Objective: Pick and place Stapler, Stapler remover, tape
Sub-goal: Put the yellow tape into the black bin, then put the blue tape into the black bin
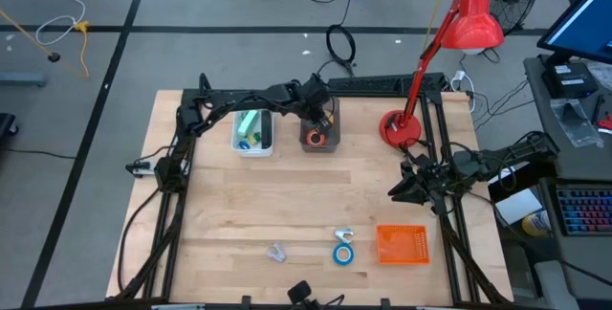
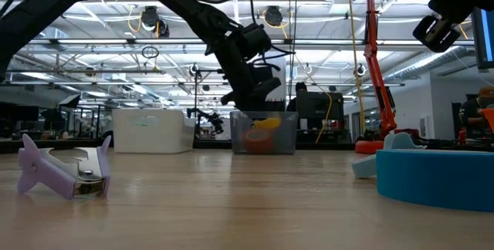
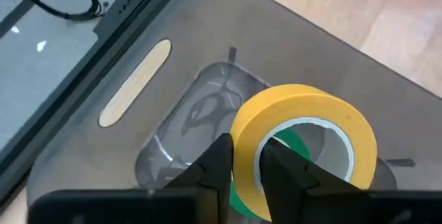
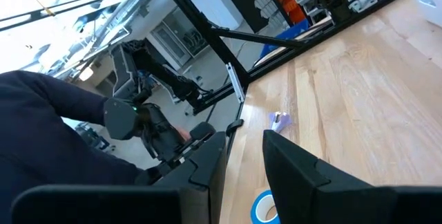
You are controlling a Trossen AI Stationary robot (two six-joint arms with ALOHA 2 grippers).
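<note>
My left gripper reaches down into the dark grey bin at the far middle of the table, shut on a yellow tape roll. An orange-red roll lies in the same bin, and something green shows through the yellow roll's hole. A blue tape roll lies flat near the front edge. The lavender stapler remover lies to its left. My right gripper waits open at the table's right side, holding nothing. My left gripper pinches the yellow roll's ring wall, one finger outside the ring and one inside its hole. The fingers slant down from above. The roll hangs tilted inside the bin's top, above the orange-red roll.
A white bin with a green thing stands left of the grey bin. An orange basket sits at the front right, and a small pale-blue object lies by the blue roll. A red desk lamp stands at the far right. A person's dark sleeve shows beyond the table.
</note>
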